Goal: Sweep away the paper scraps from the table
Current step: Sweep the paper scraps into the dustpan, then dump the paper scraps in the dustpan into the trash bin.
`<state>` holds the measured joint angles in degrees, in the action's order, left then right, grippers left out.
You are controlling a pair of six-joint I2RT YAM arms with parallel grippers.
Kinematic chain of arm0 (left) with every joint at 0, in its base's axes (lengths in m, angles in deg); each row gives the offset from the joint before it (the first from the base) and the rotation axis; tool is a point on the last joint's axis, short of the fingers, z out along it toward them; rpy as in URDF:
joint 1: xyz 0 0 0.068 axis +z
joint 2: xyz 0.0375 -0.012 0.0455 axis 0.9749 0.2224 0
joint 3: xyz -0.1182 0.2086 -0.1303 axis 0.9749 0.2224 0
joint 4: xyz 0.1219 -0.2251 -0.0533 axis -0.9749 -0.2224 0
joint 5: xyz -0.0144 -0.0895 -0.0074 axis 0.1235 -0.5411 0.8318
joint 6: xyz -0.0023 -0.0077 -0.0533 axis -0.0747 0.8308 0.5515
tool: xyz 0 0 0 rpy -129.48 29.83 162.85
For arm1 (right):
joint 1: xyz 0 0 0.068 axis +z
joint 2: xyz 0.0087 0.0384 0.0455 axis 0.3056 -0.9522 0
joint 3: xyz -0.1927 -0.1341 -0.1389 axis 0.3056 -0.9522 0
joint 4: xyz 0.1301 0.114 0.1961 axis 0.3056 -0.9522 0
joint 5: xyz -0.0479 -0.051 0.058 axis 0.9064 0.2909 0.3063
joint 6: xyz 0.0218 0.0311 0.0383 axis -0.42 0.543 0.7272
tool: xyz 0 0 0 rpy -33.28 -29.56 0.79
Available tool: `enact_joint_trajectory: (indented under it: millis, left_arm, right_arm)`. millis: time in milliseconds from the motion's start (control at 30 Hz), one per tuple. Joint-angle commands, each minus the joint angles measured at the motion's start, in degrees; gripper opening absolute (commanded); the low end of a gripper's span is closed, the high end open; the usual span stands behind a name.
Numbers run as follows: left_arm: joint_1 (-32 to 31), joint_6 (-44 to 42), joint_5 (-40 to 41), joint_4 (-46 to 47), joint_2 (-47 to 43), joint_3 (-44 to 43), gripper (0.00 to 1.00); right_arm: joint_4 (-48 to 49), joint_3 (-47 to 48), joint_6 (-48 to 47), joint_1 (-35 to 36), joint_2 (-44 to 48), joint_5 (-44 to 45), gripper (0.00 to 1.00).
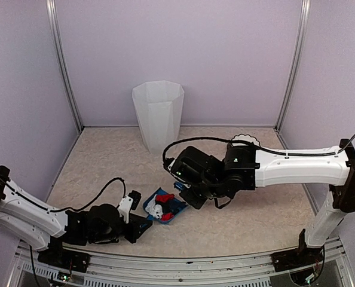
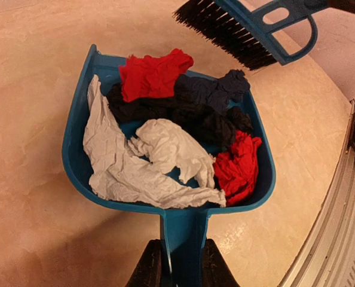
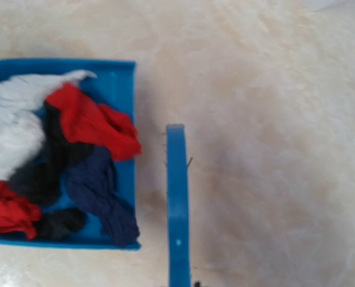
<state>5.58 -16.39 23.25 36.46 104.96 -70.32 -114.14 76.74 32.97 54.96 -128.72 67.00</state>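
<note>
My left gripper [image 2: 178, 270] is clamped on the blue dustpan [image 2: 76, 156] by its handle, one black finger [image 2: 149, 268] pressed to each side. The pan sits low at the near left of the table [image 2: 34, 239]; I cannot tell whether its lip touches the surface.

The paper scraps [image 2: 165, 152] are heaped inside the pan: two large crumpled white pieces toward the handle, a red wad at the far lip, another red one at the right wall, and black and dark navy bits wedged between. None shows on the marbled beige top around it.

My right gripper [image 1: 187, 192] reaches in from the right and carries the blue brush [image 2: 231, 33] in the air just beyond the pan's mouth, bristles angled down. Its fingers are out of sight in its own wrist view, where only the brush's blue spine runs beside the pan.

A white faceted bin [image 1: 158, 113] stands against the back wall, well apart. The right arm partly hides a white scalloped bowl [image 1: 244, 139]. The metal front edge [image 2: 336, 236] runs close on the right of the left wrist view.
</note>
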Motion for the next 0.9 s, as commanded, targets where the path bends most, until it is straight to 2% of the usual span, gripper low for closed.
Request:
enact_joint_trajectory:
  millis: [0, 333, 600, 867]
  left_arm:
    - [-0.31, -1.56, 2.59, 1.09, -5.46, 1.33, 0.00]
    - [1.04, -3.19, 6.49, -9.15, -15.59, -2.69, 0.00]
    - [2.84, -6.59, 8.94, -19.63, -19.78, -11.67, 0.00]
    - [6.90, -10.33, 8.27, -28.44, -18.67, -22.57, 0.00]
  right_arm:
    - [-2.36, 1.37, 2.79, 0.66, 3.37, 5.97, 0.00]
    - [-4.23, -3.22, 7.60, -0.75, 8.44, 12.34, 0.00]
    - [0.02, -11.15, 10.26, -4.40, 12.59, 10.78, 0.00]
    - [6.35, -19.99, 10.98, -9.34, 17.07, 6.04, 0.00]
